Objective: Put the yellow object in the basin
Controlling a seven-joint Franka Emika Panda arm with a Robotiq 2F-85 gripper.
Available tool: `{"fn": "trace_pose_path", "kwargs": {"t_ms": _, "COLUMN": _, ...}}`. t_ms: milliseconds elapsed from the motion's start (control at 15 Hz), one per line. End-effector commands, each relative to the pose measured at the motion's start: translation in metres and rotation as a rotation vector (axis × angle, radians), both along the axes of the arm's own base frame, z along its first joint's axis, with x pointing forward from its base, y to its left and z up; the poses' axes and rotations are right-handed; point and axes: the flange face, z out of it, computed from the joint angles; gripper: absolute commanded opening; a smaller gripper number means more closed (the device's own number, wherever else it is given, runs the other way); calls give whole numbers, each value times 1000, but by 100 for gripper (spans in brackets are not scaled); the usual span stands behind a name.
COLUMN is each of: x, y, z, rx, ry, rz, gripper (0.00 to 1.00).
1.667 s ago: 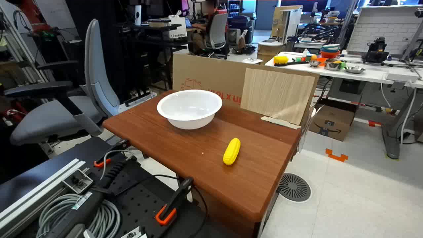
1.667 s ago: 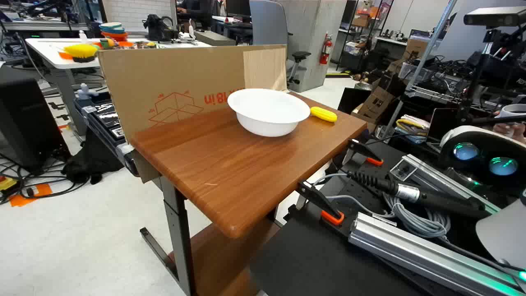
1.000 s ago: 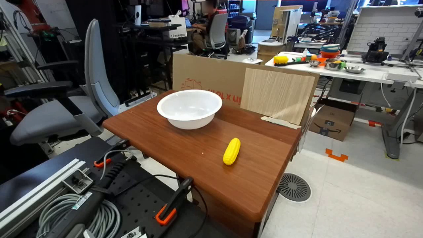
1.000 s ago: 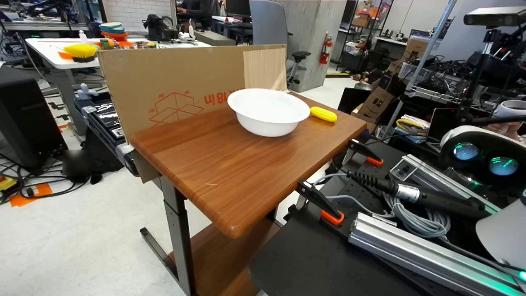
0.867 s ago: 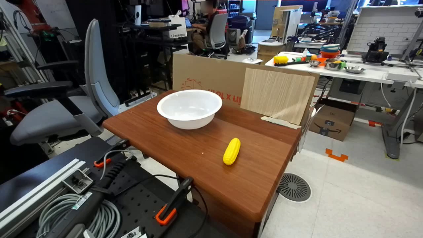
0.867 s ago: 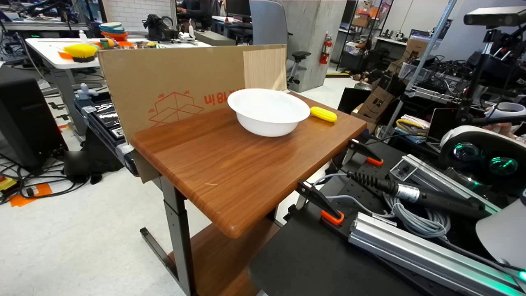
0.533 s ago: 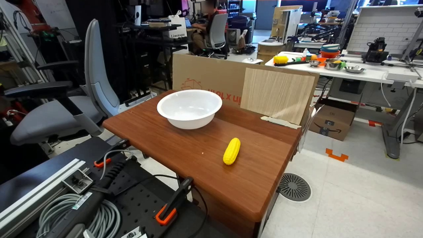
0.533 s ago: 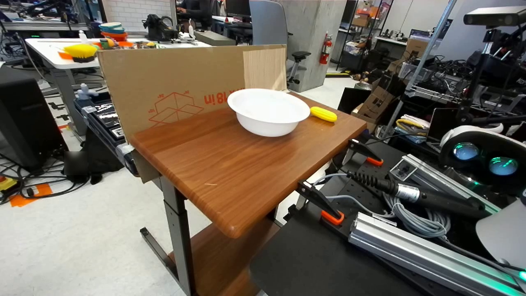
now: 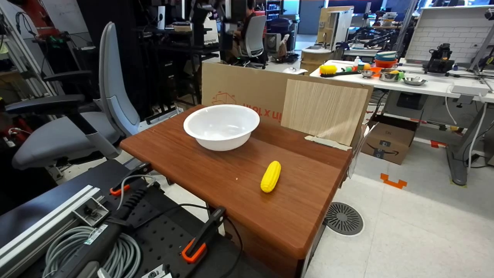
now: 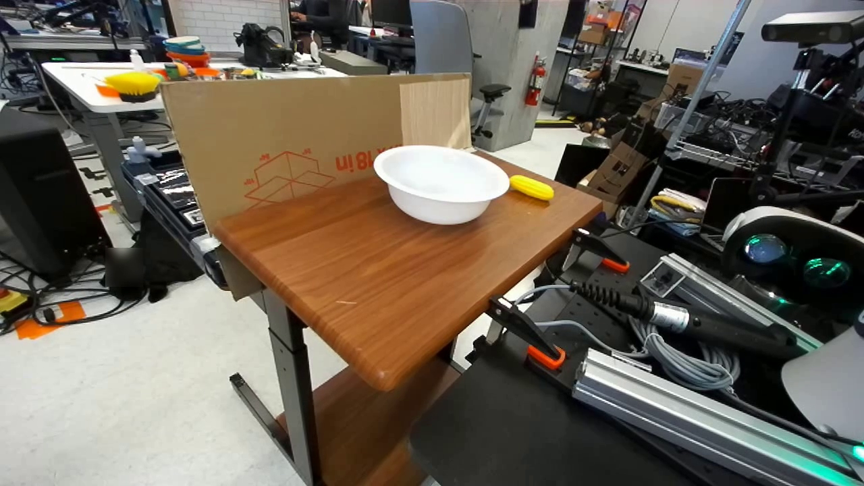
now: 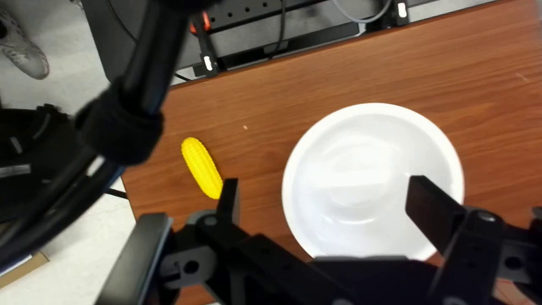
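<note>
The yellow object is a corn-shaped piece lying on the brown table; it also shows in an exterior view and in the wrist view. The basin is a white round bowl on the table, also in an exterior view and the wrist view. Nothing shows inside it. My gripper is open and empty, high above the table, with the bowl between and below its fingers in the wrist view. It shows blurred at the top in an exterior view.
A cardboard panel stands along the table's far edge. Black clamps with orange handles grip the table at its near edge. A black perforated board with coiled cable adjoins it.
My gripper has come into view at the top of both exterior views, where it was absent before. The corn and bowl have not moved.
</note>
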Motion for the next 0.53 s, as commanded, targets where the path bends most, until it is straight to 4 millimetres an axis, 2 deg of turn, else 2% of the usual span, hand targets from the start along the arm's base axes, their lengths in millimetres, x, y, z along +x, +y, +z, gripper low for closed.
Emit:
{"fn": "trace_pose_path", "kwargs": {"t_ms": 0, "x": 7, "y": -27, "z": -47, "rx": -60, "ry": 34, "rz": 6, "gripper": 100}}
{"fn": "trace_pose_path", "kwargs": {"t_ms": 67, "x": 9, "y": -30, "z": -59, "rx": -72, "ry": 49, "rz": 12, "gripper": 100}}
{"fn": "trace_pose_path", "kwargs": {"t_ms": 133, "x": 3, "y": -22, "z": -46, "rx": -45, "ry": 49, "rz": -2, "gripper": 100}}
{"fn": "trace_pose_path", "kwargs": {"t_ms": 267, "x": 4, "y": -24, "z": -58, "rx": -46, "ry": 71, "rz": -3, "gripper": 100}}
{"fn": "trace_pose_path", "kwargs": {"t_ms": 467, "x": 5, "y": -18, "z": -48, "rx": -40, "ry": 28, "rz": 24, "gripper": 100}}
